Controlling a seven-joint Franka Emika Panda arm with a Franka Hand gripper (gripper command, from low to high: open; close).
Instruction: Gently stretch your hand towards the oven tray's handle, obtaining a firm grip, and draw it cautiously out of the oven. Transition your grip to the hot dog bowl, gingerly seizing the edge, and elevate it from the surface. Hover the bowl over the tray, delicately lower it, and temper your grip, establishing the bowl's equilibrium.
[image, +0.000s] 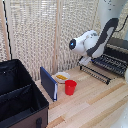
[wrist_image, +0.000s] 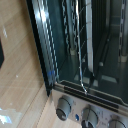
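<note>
The oven stands at the exterior view's right edge on the wooden table. Its dark wire tray sticks out of the front, and the tray's handle is the thin bar along the near edge. My gripper hangs at the tray's far-left corner. The white wrist hides its fingers, so their state is unclear. The hot dog bowl, white with yellow food, sits on the table left of the tray. The wrist view shows the oven's cavity with thin tray bars, and no fingers.
A red cup stands just in front of the bowl. An upright blue panel is beside them, and a large black fabric bin fills the lower left. Oven knobs and wooden tabletop appear in the wrist view.
</note>
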